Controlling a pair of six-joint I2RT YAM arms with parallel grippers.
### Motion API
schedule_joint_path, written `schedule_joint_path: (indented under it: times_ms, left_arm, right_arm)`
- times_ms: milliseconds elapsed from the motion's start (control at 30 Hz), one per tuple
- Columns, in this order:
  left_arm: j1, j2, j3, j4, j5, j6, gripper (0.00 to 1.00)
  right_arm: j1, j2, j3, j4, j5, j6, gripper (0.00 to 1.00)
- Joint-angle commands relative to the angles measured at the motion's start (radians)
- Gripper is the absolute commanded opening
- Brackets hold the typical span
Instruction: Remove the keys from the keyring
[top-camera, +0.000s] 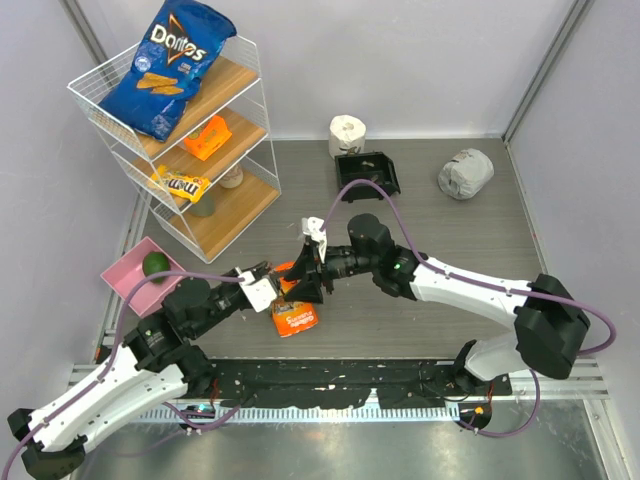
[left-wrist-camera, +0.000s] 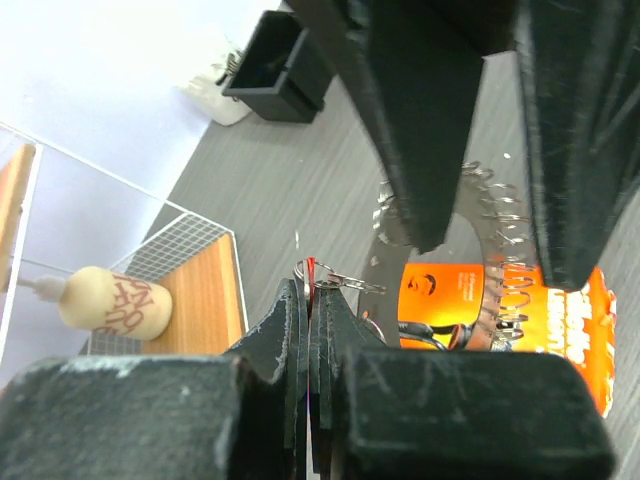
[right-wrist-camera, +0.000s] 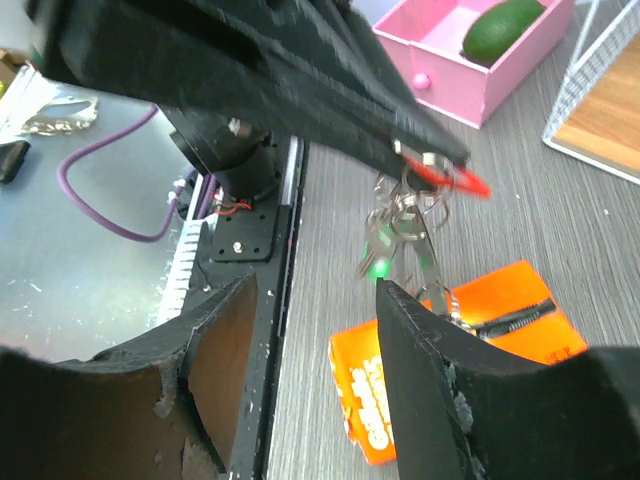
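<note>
Keys (right-wrist-camera: 385, 240) dangle in a bunch from the left gripper (left-wrist-camera: 312, 300), clamped tight on the red-headed one, keyring (left-wrist-camera: 505, 265) hanging with them above the orange packet (top-camera: 293, 318) near the middle of the table's near edge; right gripper (right-wrist-camera: 310, 290) sits just beside, jaws parted, gripping nothing

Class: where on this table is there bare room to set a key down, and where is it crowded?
Free: the table between black tray, grey bundle and right arm. Crowded: around the orange packet, where both arms meet, and beside the shelf and pink tray.
</note>
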Motion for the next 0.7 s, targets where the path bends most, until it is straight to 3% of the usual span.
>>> schedule_joint_path:
  times_ms: [0, 167, 433, 667]
  left_arm:
    - [0.007, -0.018, 0.039, 0.165, -0.007, 0.009, 0.00]
    - [0.007, -0.021, 0.040, 0.165, 0.016, 0.005, 0.00]
    - [0.007, -0.014, 0.040, 0.163, 0.040, 0.001, 0.00]
    - [0.007, 0.003, 0.043, 0.154, 0.110, 0.004, 0.00]
  right_arm:
    - [-0.001, -0.073, -0.060, 0.069, 0.113, -0.015, 0.57]
    - [-0.003, -0.125, -0.126, 0.140, 0.189, -0.018, 0.55]
    - [-0.003, -0.131, -0.132, 0.157, 0.172, -0.012, 0.42]
    - [-0.003, -0.217, -0.202, 0.221, 0.187, -0.020, 0.40]
